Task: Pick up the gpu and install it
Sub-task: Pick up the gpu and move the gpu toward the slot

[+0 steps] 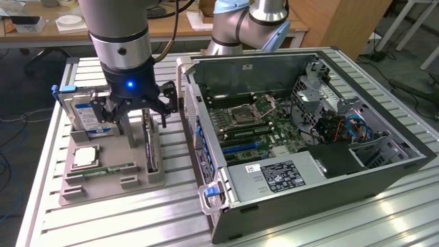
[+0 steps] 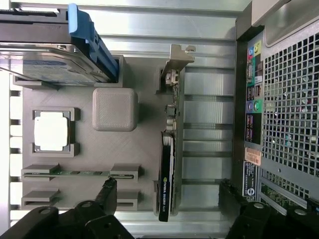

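Pincer [image 1: 141, 116] released, spread wide, grasping nothing. Hangs low over the gpu [image 1: 149, 146]. Gpu on its long edge in a slot of the grey parts holder [image 1: 110, 188], along the holder's side nearest the open computer case [image 1: 309, 128], all on the slatted metal bench [image 1: 137, 221].

From the exterior view: hard drive [image 1: 86, 116] upright in the holder, to the exterior view's left of the pincer; processor chip [image 1: 86, 156] flat in its recess; green memory stick [image 1: 103, 170] on edge in a slot nearer the camera. Also the case interior, open upward: motherboard [image 1: 250, 126] with its processor socket [image 1: 245, 110], labelled power supply [image 1: 274, 175] at the near end.

From the wrist view, looking straight down: two black fingers [image 2: 107, 194] either side of the gpu [image 2: 168, 149], both clear of it. Adds the card's silvery bracket [image 2: 178, 59] at one end, white lettering along the black end, a plain grey block [image 2: 114, 109] near the hard drive [image 2: 50, 67], the drive's blue carrier [image 2: 87, 35], and the case's rear port panel [image 2: 254, 89] beside a perforated grille [image 2: 294, 114].
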Available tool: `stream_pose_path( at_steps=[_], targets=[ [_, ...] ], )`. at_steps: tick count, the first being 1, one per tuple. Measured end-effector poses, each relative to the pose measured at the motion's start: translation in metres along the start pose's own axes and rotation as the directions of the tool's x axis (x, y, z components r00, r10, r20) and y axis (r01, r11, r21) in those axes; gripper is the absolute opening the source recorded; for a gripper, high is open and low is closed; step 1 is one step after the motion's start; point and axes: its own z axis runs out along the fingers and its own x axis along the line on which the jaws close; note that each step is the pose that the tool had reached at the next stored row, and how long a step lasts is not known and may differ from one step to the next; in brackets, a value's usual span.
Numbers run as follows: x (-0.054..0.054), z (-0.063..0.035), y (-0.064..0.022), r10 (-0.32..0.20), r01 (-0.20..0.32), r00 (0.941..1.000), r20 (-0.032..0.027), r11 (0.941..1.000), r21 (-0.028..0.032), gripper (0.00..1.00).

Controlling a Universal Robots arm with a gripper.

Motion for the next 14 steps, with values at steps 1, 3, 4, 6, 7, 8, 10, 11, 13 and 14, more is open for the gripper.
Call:
stream_pose_path(
  at_steps=[1, 3, 4, 6, 7, 8, 10, 11, 13, 14],
  targets=[
    [0.0000, 0.0000, 0.0000, 0.000, 0.000, 1.0000, 0.0000, 1.0000, 0.0000, 0.88],
    [0.0000, 0.0000, 0.0000, 0.000, 0.000, 1.0000, 0.0000, 1.0000, 0.0000, 0.81],
    [0.0000, 0.0000, 0.0000, 0.000, 0.000, 1.0000, 0.0000, 1.0000, 0.0000, 0.81],
    [0.0000, 0.0000, 0.0000, 0.000, 0.000, 1.0000, 0.0000, 1.0000, 0.0000, 0.81],
    [0.0000, 0.0000, 0.0000, 0.000, 0.000, 1.0000, -0.0001, 1.0000, 0.0000, 0.81],
    [0.0000, 0.0000, 0.0000, 0.000, 0.000, 1.0000, -0.0001, 1.0000, 0.0000, 0.80],
    [0.0000, 0.0000, 0.0000, 0.000, 0.000, 1.0000, 0.0000, 1.0000, 0.0000, 0.80],
    [0.0000, 0.0000, 0.0000, 0.000, 0.000, 1.0000, -0.0001, 1.0000, 0.0000, 0.73],
    [0.0000, 0.0000, 0.0000, 0.000, 0.000, 1.0000, 0.0000, 1.0000, 0.0000, 0.66],
    [0.0000, 0.0000, 0.0000, 0.000, 0.000, 1.0000, 0.0000, 1.0000, 0.0000, 0.66]
  ],
)
